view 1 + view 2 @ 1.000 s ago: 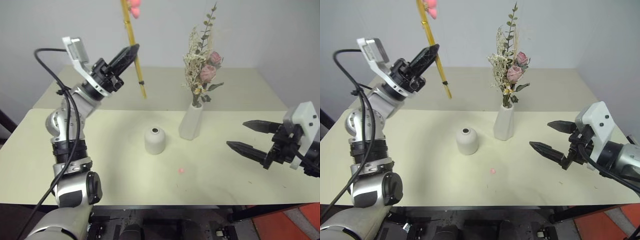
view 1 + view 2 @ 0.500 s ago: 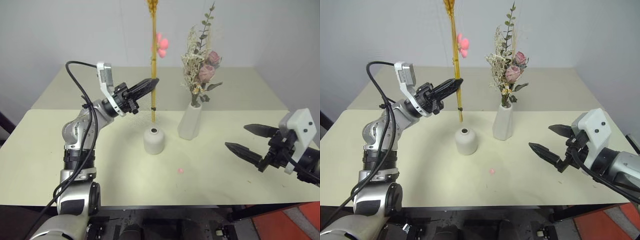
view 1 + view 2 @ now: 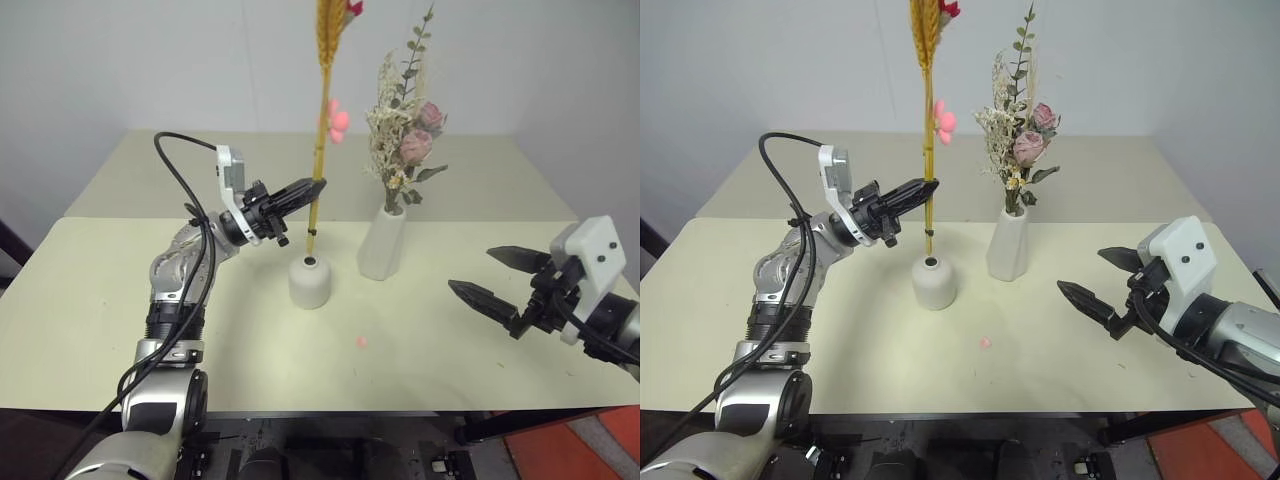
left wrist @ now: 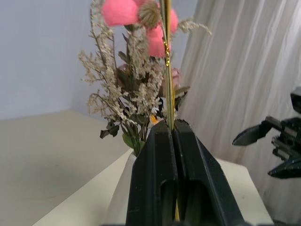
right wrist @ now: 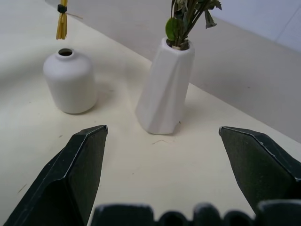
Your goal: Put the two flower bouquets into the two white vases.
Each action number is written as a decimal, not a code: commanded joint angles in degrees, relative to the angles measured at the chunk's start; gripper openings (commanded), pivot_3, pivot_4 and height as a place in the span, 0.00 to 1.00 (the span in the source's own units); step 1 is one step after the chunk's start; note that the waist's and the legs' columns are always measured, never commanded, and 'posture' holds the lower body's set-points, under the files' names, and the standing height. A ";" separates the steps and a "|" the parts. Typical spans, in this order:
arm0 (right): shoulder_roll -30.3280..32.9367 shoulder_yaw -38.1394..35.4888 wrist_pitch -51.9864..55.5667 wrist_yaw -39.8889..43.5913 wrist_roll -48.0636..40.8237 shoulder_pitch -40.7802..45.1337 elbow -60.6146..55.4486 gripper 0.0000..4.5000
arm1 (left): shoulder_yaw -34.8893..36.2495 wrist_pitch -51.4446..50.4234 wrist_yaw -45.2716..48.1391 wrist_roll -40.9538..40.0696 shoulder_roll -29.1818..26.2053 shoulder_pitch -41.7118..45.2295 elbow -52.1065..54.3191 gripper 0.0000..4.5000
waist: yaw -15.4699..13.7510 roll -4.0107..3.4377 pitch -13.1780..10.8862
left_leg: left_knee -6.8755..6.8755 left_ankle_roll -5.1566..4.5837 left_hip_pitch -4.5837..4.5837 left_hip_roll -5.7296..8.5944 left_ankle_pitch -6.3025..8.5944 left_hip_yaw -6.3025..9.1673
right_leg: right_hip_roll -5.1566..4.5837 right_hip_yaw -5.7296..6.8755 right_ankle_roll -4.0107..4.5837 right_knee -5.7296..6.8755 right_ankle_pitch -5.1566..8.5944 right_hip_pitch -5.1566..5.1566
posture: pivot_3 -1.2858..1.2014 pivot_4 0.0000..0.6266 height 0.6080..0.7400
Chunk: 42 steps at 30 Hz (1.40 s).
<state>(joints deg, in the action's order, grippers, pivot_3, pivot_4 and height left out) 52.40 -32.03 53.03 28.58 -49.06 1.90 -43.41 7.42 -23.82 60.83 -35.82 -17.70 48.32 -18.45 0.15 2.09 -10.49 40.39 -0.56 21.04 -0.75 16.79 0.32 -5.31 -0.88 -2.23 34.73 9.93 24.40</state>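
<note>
- Since a second ago the wheat bundle (image 3: 321, 120) has been swung from a tilt to nearly upright and lowered, so that its cut end now hangs just above the hole of the short vase (image 3: 310, 281).
- From this it is judged that insertion is the step in hand; the stalk end is not yet inside the hole.
- The left gripper (image 3: 312, 189) is pinched shut on the stalks, part-way up the bundle, with the blossoms well above it and the short vase below and just beside it.
- The rose bunch (image 3: 403, 135) is already seated in the tall vase (image 3: 381, 243), which stands just beside the short vase on the surface (image 3: 80, 300); that half of the task is taken as done.
- The right gripper (image 3: 1102, 280) is held with its fingers spread wide and nothing between them, well apart from both vases, and has kept its place.
- A small pink fleck (image 3: 362, 341) is seen on the surface in front of the vases.
</note>
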 commanded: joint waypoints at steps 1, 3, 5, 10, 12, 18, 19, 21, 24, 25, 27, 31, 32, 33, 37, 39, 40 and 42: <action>-0.15 -1.68 -1.61 -0.71 0.30 -0.11 -1.67 1.00 | -0.27 2.44 0.50 1.15 0.37 0.21 -0.56 0.01 | -0.03 0.00 0.00 | 0.00 0.00 0.00 0.00 0.00 0.00 | 0.00 0.00 0.00 0.00 0.00 0.00 | 0.52 0.24 1.00; -0.25 -1.74 -1.67 -0.93 0.27 -0.25 -1.75 1.00 | -0.32 2.13 0.61 1.29 0.34 0.46 -1.06 0.01 | -0.01 0.00 0.00 | 0.00 0.00 -0.01 0.00 0.00 0.00 | 0.01 0.00 0.00 0.00 0.00 0.00 | 0.52 0.24 1.00; -0.38 -1.59 -1.83 -1.10 0.41 -0.38 -1.82 1.00 | -0.42 2.27 0.84 1.58 0.34 0.64 -1.39 0.01 | -0.01 0.00 0.00 | 0.00 -0.01 0.00 -0.01 0.00 0.00 | 0.01 0.00 0.00 0.00 0.00 0.00 | 0.52 0.24 1.00; -0.98 -0.62 -2.21 -1.69 1.19 -0.28 -1.82 1.00 | -0.97 3.33 1.60 2.91 0.31 1.04 -3.04 0.01 | -0.10 0.00 0.00 | 0.00 -0.01 0.01 0.00 0.01 0.01 | 0.00 0.01 0.00 -0.02 0.00 0.00 | 0.52 0.24 1.00; -1.07 -0.58 -2.33 -1.67 1.46 -0.19 -1.75 1.00 | -1.09 3.69 1.98 3.28 0.35 1.35 -3.97 0.01 | -0.10 0.00 0.00 | 0.00 -0.01 0.00 0.00 0.01 0.01 | 0.01 0.01 0.00 -0.03 0.00 0.00 | 0.52 0.24 1.00; -1.23 -0.50 -2.67 -1.79 2.58 0.02 -1.18 1.00 | -0.75 5.81 1.09 4.44 1.71 1.51 -5.14 0.01 | -0.19 0.00 0.00 | 0.00 -0.02 0.02 -0.01 0.01 0.01 | 0.01 0.02 -0.01 -0.05 0.00 0.00 | 0.52 0.24 1.00; -1.28 -0.50 -2.75 -1.76 2.74 -0.10 -1.17 1.00 | -0.73 6.39 0.45 4.72 2.11 1.35 -5.05 0.01 | -0.22 0.00 0.00 | 0.00 -0.02 0.02 0.00 0.01 0.01 | 0.00 0.02 -0.01 -0.06 0.00 0.00 | 0.52 0.24 1.00; -1.37 -0.47 -2.87 -1.69 3.00 -0.29 -1.30 1.00 | -0.88 7.42 -0.45 5.28 2.67 0.92 -4.76 0.01 | -0.30 0.00 0.00 | 0.00 -0.02 0.03 0.00 0.01 0.01 | 0.00 0.02 -0.01 -0.07 0.00 0.00 | 0.52 0.24 1.00; -1.44 -0.41 -2.98 -1.58 3.14 -0.27 -1.37 1.00 | -1.07 8.04 0.38 5.34 2.69 0.13 -3.84 0.01 | -0.27 0.00 0.00 | 0.00 -0.02 0.02 -0.01 0.01 0.01 | 0.00 0.02 -0.01 -0.07 0.00 0.00 | 0.52 0.24 1.00; -1.40 -0.34 -3.03 -1.52 3.23 -0.21 -1.31 1.00 | -1.02 8.07 1.09 5.06 2.53 -0.09 -3.42 0.01 | -0.26 0.00 0.00 | -0.01 -0.02 0.02 -0.01 0.01 0.01 | 0.00 0.02 -0.01 -0.06 0.00 0.00 | 0.52 0.24 1.00; -1.17 -0.23 -3.10 -1.36 3.41 -0.16 -1.36 1.00 | -0.76 7.96 2.36 4.38 2.18 -0.43 -2.71 0.01 | -0.23 0.00 0.00 | 0.00 -0.02 0.02 -0.01 0.01 0.01 | 0.01 0.02 -0.01 -0.07 0.00 0.00 | 0.52 0.24 1.00; -1.00 0.03 -3.11 -1.02 3.20 0.16 -1.49 1.00 | -1.04 7.42 3.91 4.40 1.25 -1.18 -1.50 0.01 | -0.28 0.00 0.00 | 0.00 -0.02 0.02 -0.01 0.01 0.02 | 0.01 0.02 -0.01 -0.07 0.00 0.00 | 0.52 0.24 1.00; -0.94 0.27 -3.21 -0.98 3.42 0.24 -1.43 1.00 | -1.08 7.41 4.22 4.35 1.14 -1.35 -1.25 0.01 | -0.26 0.00 0.00 | 0.00 -0.02 0.02 -0.01 0.01 0.01 | 0.00 0.02 -0.01 -0.07 0.00 0.00 | 0.52 0.24 1.00; -0.93 0.48 -3.30 -0.99 3.62 0.32 -1.32 1.00 | -1.10 7.33 4.35 4.29 1.05 -1.58 -0.91 0.01 | -0.26 0.00 0.00 | 0.00 -0.02 0.02 -0.01 0.01 0.01 | 0.01 0.02 -0.01 -0.07 0.00 0.00 | 0.52 0.24 1.00; -1.22 1.05 -3.64 -0.97 3.82 0.80 -0.97 1.00 | -1.28 6.93 4.58 4.75 0.48 -2.27 -0.22 0.01 | -0.27 0.00 0.00 | 0.00 -0.02 0.02 -0.01 0.01 0.02 | 0.01 0.02 -0.01 -0.08 0.00 0.00 | 0.52 0.24 1.00; -1.18 1.36 -3.96 -0.86 4.20 0.75 -0.91 1.00 | -1.47 7.14 4.88 4.94 0.25 -2.62 -0.01 0.01 | -0.26 0.00 0.00 | 0.00 -0.02 0.02 -0.01 0.01 0.01 | 0.01 0.02 -0.01 -0.08 0.00 0.00 | 0.52 0.24 1.00; -1.19 1.53 -4.07 -0.85 4.39 0.73 -0.81 1.00 | -1.59 7.39 5.00 5.04 0.20 -2.76 0.05 0.01 | -0.26 0.00 0.00 | -0.01 -0.02 0.02 -0.01 0.01 0.01 | 0.01 0.02 -0.01 -0.08 0.00 0.00 | 0.52 0.24 1.00; -1.28 1.75 -4.32 -0.83 4.67 0.67 -0.68 1.00 | -1.77 7.69 5.05 5.20 0.19 -2.96 0.16 0.01 | -0.28 0.00 0.00 | 0.00 -0.02 0.02 -0.01 0.01 0.02 | 0.01 0.02 -0.01 -0.08 0.00 0.00 | 0.52 0.24 1.00</action>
<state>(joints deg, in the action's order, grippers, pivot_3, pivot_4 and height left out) 51.08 -29.80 50.55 27.53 -45.04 1.90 -43.62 5.86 -17.31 65.33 -30.44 -17.21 45.00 -20.91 -0.13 2.09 -10.49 40.39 -0.58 21.06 -0.76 16.80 0.33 -5.31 -0.85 -2.24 34.64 9.93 24.40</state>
